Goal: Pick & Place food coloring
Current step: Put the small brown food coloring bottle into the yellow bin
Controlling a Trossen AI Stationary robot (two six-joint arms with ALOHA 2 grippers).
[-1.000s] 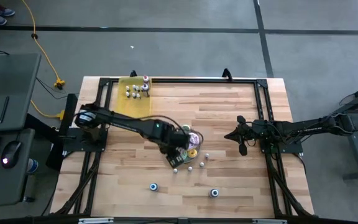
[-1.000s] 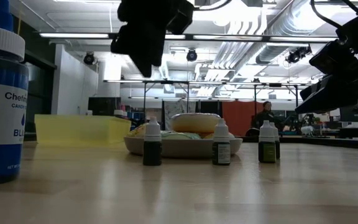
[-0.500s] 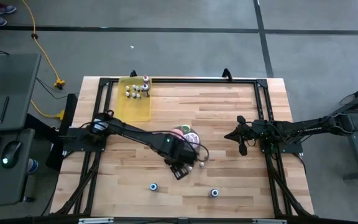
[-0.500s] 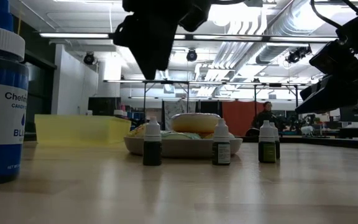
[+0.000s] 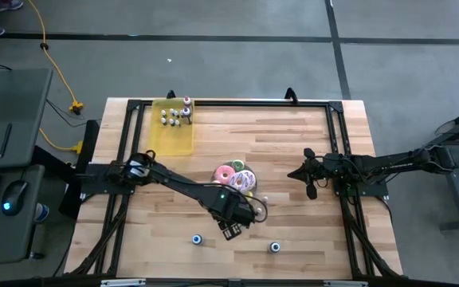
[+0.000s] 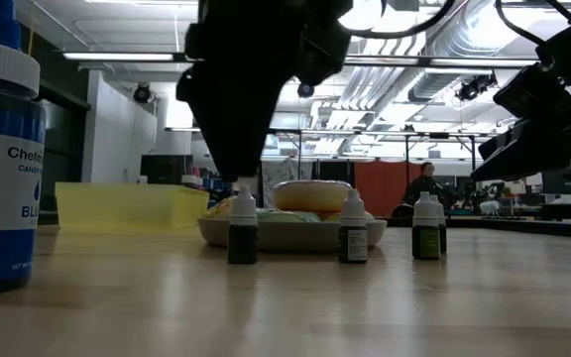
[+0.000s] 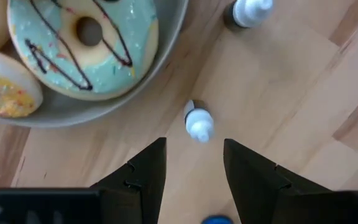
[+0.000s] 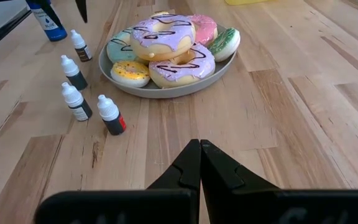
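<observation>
White-capped bottle [image 7: 198,122] upright beside plate [image 7: 166,62], mid-worktop. Left claw [image 7: 192,163] open above it, straddling. Light, rigid, tippy: pinch body under cap. Right claw [image 8: 199,163] closed, waiting right side.

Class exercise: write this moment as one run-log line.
left pincer: open, above bottle beside plate | right pincer: shut, waiting at table's right | bottle: standing, not gripped

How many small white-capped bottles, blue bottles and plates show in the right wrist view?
small white-capped bottles: 4
blue bottle: 1
plate: 1
Total: 6
</observation>
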